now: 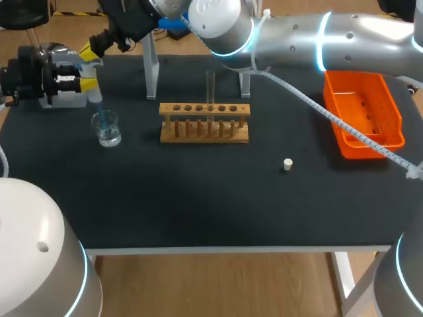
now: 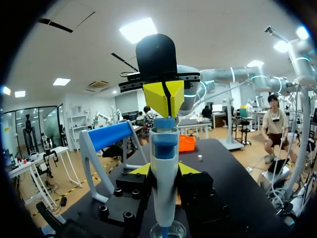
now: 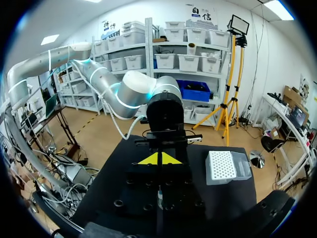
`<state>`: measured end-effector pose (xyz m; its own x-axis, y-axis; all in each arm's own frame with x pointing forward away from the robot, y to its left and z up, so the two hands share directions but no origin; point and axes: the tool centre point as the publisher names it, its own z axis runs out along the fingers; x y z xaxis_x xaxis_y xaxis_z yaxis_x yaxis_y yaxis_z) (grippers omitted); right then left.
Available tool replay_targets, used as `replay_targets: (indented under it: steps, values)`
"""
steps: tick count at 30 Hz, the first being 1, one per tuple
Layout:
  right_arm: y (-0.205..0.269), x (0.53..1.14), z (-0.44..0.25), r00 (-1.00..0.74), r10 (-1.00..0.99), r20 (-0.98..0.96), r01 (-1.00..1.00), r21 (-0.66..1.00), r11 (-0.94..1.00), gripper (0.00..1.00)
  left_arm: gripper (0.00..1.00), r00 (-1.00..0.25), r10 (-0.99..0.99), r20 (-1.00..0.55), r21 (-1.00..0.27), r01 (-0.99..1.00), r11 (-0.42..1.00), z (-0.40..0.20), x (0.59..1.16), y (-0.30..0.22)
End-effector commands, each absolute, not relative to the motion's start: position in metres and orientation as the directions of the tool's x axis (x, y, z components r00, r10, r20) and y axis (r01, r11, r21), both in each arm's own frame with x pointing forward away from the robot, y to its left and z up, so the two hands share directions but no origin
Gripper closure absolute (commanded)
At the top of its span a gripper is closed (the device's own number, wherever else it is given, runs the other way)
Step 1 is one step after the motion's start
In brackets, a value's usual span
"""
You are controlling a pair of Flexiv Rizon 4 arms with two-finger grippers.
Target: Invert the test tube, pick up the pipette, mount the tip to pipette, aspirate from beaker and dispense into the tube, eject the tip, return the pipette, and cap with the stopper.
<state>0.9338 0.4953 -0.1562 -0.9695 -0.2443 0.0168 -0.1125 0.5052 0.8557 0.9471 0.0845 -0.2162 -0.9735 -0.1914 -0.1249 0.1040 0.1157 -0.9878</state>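
At the table's rear left, found the left gripper [image 1: 86,84] clamped narrow on the pipette [image 2: 164,168], a yellow fingertip on each side of the white body. Saw the pipette held upright, its lower end pointing down into the glass beaker [image 1: 106,128]; could not tell whether the end touched the clear liquid inside. Saw the right arm reaching across from the right, the right gripper [image 2: 164,99] directly above the pipette's blue top, yellow fingers pressed together with only a thin slit and nothing between them. Could not tell whether those fingers touched the top. Logged the test tube [image 1: 211,86] standing upright in the wooden rack [image 1: 205,122], in a hole right of the middle. Marked the white stopper [image 1: 287,164] lying on the black table [image 1: 198,198], apart from the rack toward the front right. Noted the orange bin [image 1: 360,105] at the right side, the blue-topped pipette stand [image 2: 106,136] behind the rack, and the tip box [image 3: 223,166] near the table's left edge.
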Motion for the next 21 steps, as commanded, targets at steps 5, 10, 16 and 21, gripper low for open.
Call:
replay_targets:
  steps: [5, 10, 16, 21]
  values:
    - [0.494, 0.932, -0.135, -0.966, -0.258, -0.013, -0.138, 0.87, 0.473, 1.0, 1.0, -0.975, -0.186, -0.125, -0.988, 0.104, 0.117, -0.211, 0.947, 0.085]
    - [0.484, 0.929, -0.113, -0.966, -0.257, -0.039, -0.154, 0.883, 0.444, 0.23, 1.0, -0.975, -0.186, -0.125, -0.988, 0.104, 0.117, -0.211, 0.947, 0.085]
    - [0.447, 0.929, -0.092, -0.966, -0.254, -0.056, -0.163, 0.892, 0.423, 0.0, 1.0, -0.975, -0.186, -0.125, -0.988, 0.104, 0.117, -0.211, 0.947, 0.085]
    - [0.399, 0.929, -0.08, -0.963, -0.263, -0.067, -0.178, 0.888, 0.424, 0.0, 1.0, -0.975, -0.186, -0.125, -0.988, 0.104, 0.117, -0.211, 0.947, 0.085]
